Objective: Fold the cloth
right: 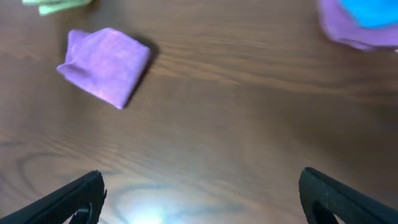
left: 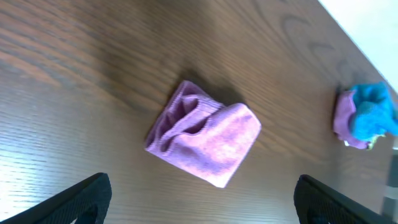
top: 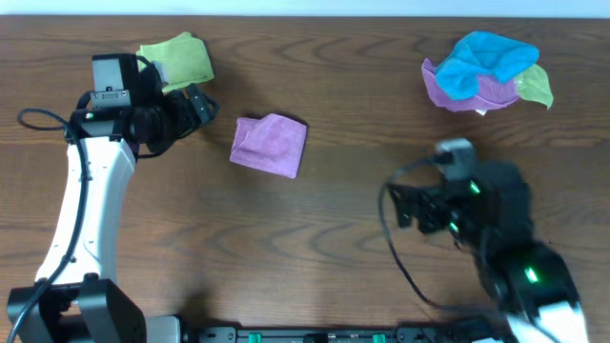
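The brown wooden table (top: 343, 276) holds the cloth (top: 270, 145) just left of centre in the overhead frame, lying as a small rumpled square that nothing touches. The left gripper (top: 197, 105) hovers beside it and the right gripper (top: 402, 207) sits at lower right, both spread apart and empty. We judge that pinching several layers at once could drag the whole bundle, and the green cloth (top: 178, 59) at upper left could snag.
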Controlling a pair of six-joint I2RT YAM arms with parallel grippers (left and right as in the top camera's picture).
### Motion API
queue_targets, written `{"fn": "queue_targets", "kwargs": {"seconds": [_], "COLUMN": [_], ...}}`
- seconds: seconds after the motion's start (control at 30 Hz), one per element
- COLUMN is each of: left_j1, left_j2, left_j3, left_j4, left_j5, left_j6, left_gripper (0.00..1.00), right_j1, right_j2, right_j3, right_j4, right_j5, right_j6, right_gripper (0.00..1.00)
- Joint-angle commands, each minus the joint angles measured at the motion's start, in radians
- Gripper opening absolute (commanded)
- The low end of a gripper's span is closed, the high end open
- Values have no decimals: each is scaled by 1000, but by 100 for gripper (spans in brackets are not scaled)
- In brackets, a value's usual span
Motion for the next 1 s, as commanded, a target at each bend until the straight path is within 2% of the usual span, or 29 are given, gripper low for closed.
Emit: {"fn": "queue_targets", "kwargs": {"seconds": [0.0,0.23,0.67,0.73,0.97], "left_j1": [6,4,4,4,4], "left_j2": [-13,-13,-13,-13,-13], "left_j3": [-7,-37,-171,-204,-386], "left_j4": [-9,-24,18,60,310], "left_j5": [62,113,186,184,221], "left_j6": [-15,-32,-41,-43,-175], "left_gripper": [95,95,95,95,95], "right_j1": [-100,-193,-194,-194,-194], "right_j2": [-135,-296,-299,-299,-299], "right_j3": [-33,-40,-40,-40,-40], "right_j4": [-54,-76,-91,-91,-91], "right_j5": [14,14,14,14,14], "right_j6": [2,32,31,31,31], "right_gripper": [99,99,99,99,99]}}
